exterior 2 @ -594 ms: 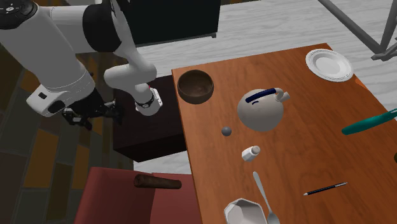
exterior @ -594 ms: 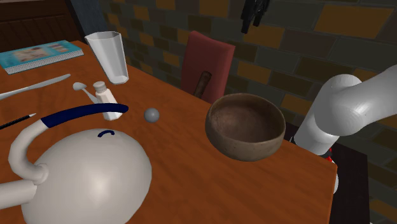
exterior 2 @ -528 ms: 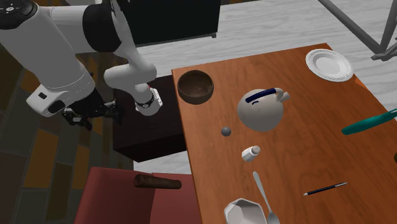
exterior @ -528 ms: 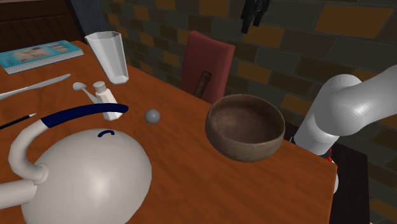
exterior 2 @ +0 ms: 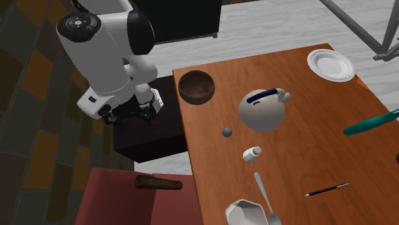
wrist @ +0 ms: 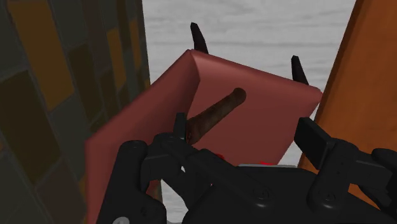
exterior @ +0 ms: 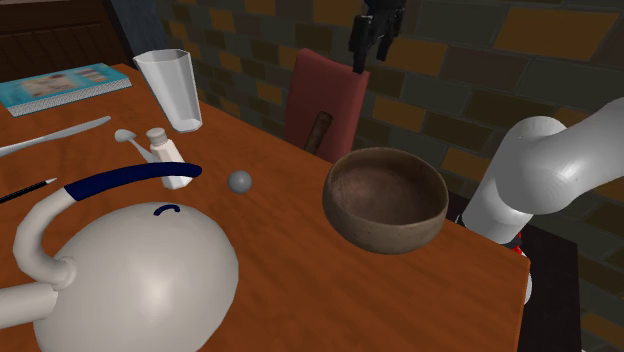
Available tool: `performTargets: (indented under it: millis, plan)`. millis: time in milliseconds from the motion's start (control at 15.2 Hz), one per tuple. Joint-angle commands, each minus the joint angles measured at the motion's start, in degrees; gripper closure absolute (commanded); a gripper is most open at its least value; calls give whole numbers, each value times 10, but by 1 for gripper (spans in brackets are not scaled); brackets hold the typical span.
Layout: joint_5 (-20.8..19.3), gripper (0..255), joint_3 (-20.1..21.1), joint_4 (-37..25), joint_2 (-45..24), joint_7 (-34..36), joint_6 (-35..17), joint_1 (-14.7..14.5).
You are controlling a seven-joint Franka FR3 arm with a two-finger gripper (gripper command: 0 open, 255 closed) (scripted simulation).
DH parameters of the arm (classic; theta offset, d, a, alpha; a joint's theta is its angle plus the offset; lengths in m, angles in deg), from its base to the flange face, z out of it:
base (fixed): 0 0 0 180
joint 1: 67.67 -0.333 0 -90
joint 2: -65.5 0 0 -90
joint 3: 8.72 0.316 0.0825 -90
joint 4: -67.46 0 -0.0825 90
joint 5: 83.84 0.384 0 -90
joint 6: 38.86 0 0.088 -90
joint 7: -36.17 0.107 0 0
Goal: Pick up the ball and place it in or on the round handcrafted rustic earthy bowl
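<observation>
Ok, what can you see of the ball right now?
The ball is a small, smooth, plain grey sphere, lighter on top and unmarked. It rests on the brown wooden table, in open space between the bowl and the small white bottle, apart from both. Only the table touches it. In the second exterior view it lies towards the table's left edge.

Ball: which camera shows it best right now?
The shoulder view: the grey ball sits unobstructed on the table, apart from the brown bowl and the white bottle. The second exterior view shows it smaller, from above, near the table's edge. The wrist view faces the red chair.
</observation>
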Motion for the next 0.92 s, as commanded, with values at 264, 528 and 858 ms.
performTargets:
  millis: [264, 528, 858]
  plan:
    - [38, 0, 75, -21, -57, 99, -18, -15]
    - [55, 0, 125, -48, -107, 165, -32, -21]
    - [62, 0, 185, -97, -185, 249, -49, -24]
